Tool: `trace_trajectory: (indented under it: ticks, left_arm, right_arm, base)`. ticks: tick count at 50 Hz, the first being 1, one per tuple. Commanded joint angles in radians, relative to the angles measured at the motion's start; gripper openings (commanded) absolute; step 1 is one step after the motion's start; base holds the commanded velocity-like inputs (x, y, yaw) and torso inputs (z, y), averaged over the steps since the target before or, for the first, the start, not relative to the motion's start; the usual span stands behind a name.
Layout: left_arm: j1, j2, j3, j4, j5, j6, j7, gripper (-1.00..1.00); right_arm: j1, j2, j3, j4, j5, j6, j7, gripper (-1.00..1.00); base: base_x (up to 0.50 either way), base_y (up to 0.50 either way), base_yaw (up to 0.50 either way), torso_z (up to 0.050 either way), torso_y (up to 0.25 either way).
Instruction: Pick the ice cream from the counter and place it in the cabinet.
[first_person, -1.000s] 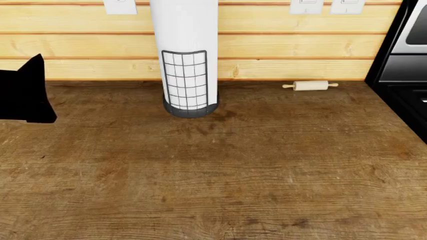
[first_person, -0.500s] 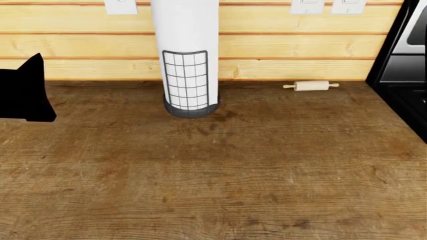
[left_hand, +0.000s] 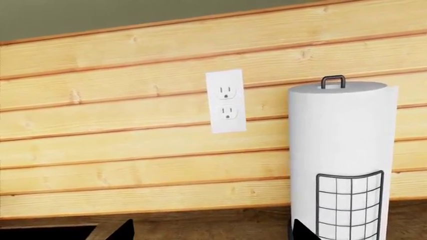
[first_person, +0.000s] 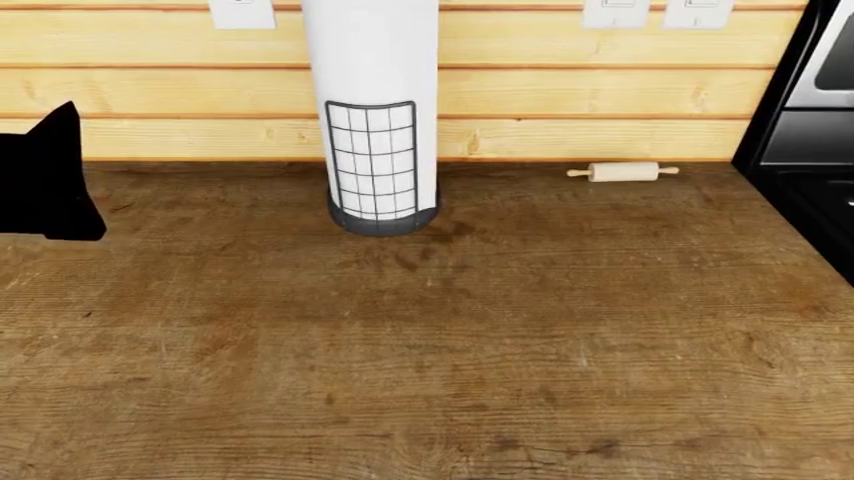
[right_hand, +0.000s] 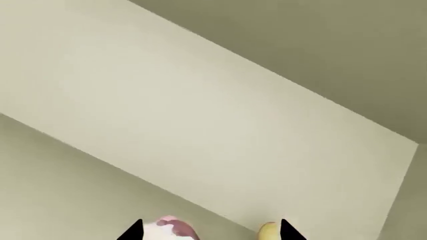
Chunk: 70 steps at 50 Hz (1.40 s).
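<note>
Now the ice cream (right_hand: 175, 228) sits off the counter (first_person: 441, 340), gripped between the right end effector (right_hand: 208, 231) tips before pale cabinet panels. Ease it in level and release gently. The left end effector (left_hand: 213, 231) spreads wide, empty, near the paper-towel holder (first_person: 376, 110).

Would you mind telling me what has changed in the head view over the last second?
Very little. The dark shape of the left arm at the view's left edge has drifted slightly further left and a touch higher. The paper towel holder, the rolling pin by the wall and the counter stayed as they were. No ice cream shows in the head view, then or now.
</note>
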Motion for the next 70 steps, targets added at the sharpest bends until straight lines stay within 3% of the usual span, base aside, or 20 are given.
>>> trace_trajectory:
  ticks: [1,14,54,60,70]
  left_arm:
    - [-0.015,-0.008,0.014,0.001,-0.010,0.005,-0.010,1.00]
    - [-0.029,-0.009,0.029,0.000,-0.012,0.009,-0.014,1.00]
    - [-0.007,-0.013,0.013,-0.003,0.001,0.021,0.006,1.00]
    - [-0.012,-0.013,0.019,-0.003,0.002,0.022,0.006,1.00]
    - [-0.024,-0.009,0.034,-0.006,0.002,0.024,0.005,1.00]
  right_arm:
    - [-0.002,0.057,0.034,0.025,0.232,0.145,-0.004,1.00]
    - [0.100,0.068,0.035,-0.022,0.228,0.199,-0.001,1.00]
    - [0.160,0.094,0.122,-0.425,0.293,0.577,0.031,1.00]
    - [0.174,0.135,0.111,-0.441,0.476,0.581,0.164,1.00]
    - [0.174,0.255,0.076,-0.489,0.984,0.581,0.562,1.00]
  base:
    - [0.00,0.00,0.00,0.000,0.000]
    - [0.00,0.00,0.00,0.000,0.000]
    - [0.00,0.00,0.00,0.000,0.000]
    - [0.00,0.00,0.00,0.000,0.000]
    - [0.00,0.00,0.00,0.000,0.000]
